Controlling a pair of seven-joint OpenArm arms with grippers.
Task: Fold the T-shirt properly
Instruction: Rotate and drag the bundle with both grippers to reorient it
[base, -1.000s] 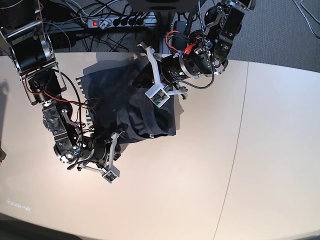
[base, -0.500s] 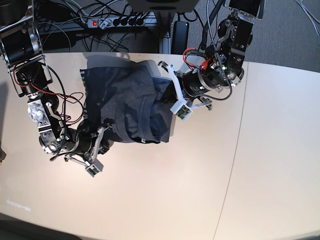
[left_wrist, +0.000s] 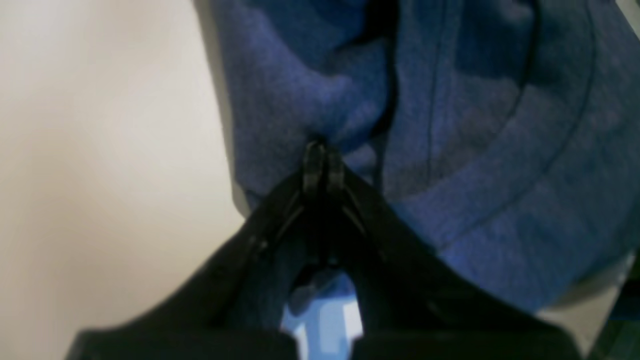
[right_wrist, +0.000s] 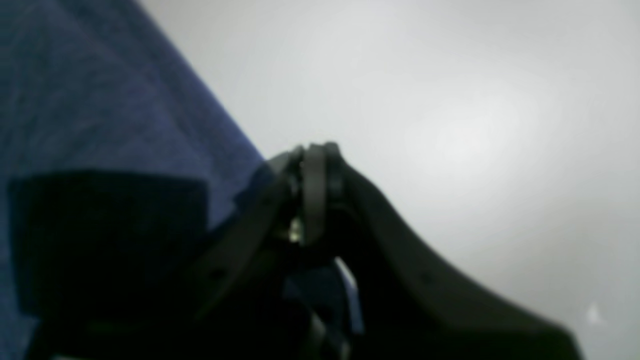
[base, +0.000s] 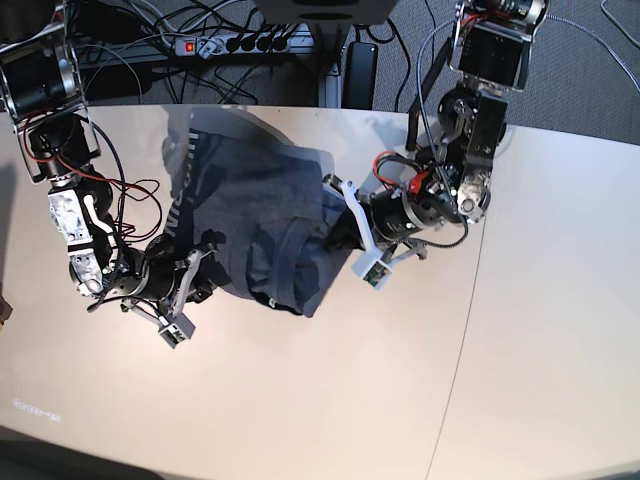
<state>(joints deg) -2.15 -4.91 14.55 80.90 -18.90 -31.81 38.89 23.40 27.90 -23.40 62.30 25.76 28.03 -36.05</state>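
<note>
The dark grey T-shirt (base: 255, 200) hangs bunched and creased between my two grippers over the beige table (base: 330, 400). White lettering shows along its left edge (base: 178, 175). My left gripper (base: 335, 232) is shut on the shirt's right side. In the left wrist view its closed tips (left_wrist: 320, 150) pinch a fold of the T-shirt (left_wrist: 500, 150), beside a stitched hem. My right gripper (base: 207, 262) is shut at the shirt's lower left edge. In the right wrist view its tips (right_wrist: 315, 150) meet, with the T-shirt (right_wrist: 100, 100) running behind and between the fingers.
A power strip (base: 230, 42) and loose cables lie on the floor beyond the table's far edge. A seam (base: 478, 280) runs down the tabletop right of the left arm. Red wires (base: 140, 190) hang along the right arm.
The two grippers have drawn apart, the left one moving right and toward the front, the right one moving left. The shirt is about as wide as before and its lettered edge still shows.
</note>
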